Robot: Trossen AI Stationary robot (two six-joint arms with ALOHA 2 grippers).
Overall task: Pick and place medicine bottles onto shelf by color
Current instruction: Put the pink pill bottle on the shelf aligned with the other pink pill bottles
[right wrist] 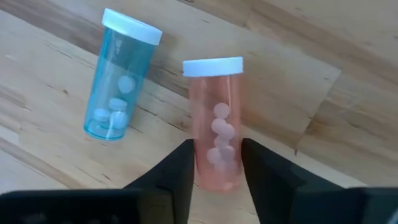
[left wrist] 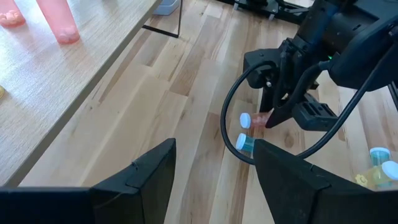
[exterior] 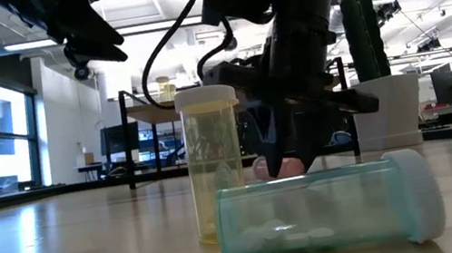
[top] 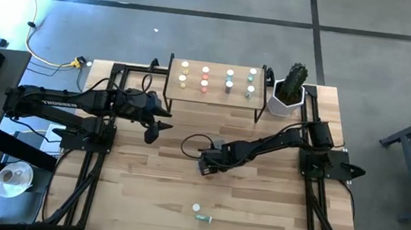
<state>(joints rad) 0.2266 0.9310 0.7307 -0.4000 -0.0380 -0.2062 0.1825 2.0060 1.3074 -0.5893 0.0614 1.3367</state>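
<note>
In the low view the right gripper hides most of the lying pink pill bottle; the shelf's tiny white-capped bottles are too small to tell.

A green cactus stands in a white pot at the far right of the wooden table, with a yellow cable on the grey floor far left.
</note>
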